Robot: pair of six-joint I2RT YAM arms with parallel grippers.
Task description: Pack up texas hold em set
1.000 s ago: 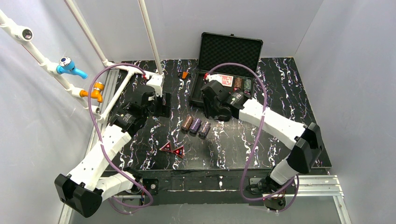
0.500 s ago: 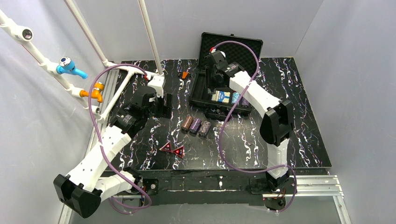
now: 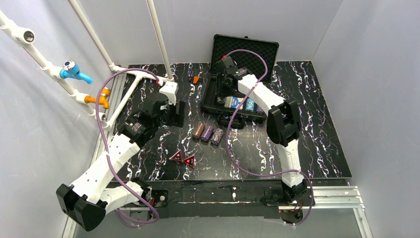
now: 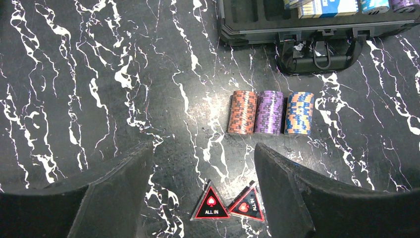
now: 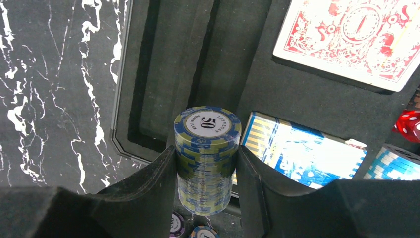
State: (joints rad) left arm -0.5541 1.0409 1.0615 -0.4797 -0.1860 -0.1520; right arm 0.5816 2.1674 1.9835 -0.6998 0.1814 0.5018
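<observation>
The black case [image 3: 210, 96] lies open at the back, its foam lid [image 3: 244, 52] upright. My right gripper [image 5: 206, 154] is shut on a green-and-blue chip stack [image 5: 208, 130] marked 50 and holds it over the case's empty left slots [image 5: 171, 74]; it also shows in the top view [image 3: 227, 85]. A red deck [image 5: 354, 39], a blue deck [image 5: 302, 158] and a blue chip stack [image 5: 396, 163] sit in the case. My left gripper [image 4: 203, 148] is open above two red triangles [image 4: 211, 204]. Orange [image 4: 242, 112], purple [image 4: 269, 112] and blue-orange [image 4: 299, 113] stacks lie beyond it.
A small orange object [image 3: 196, 79] lies left of the case. A red die [image 5: 410, 124] sits at the case's right. The case handle [image 4: 319, 49] juts toward the stacks. White poles [image 3: 158, 34] stand at the back left. Grey walls enclose the table.
My right arm has swung from the table in front of the case to over the case's left side, carrying the chip stack. My left gripper has shifted slightly to the right.
</observation>
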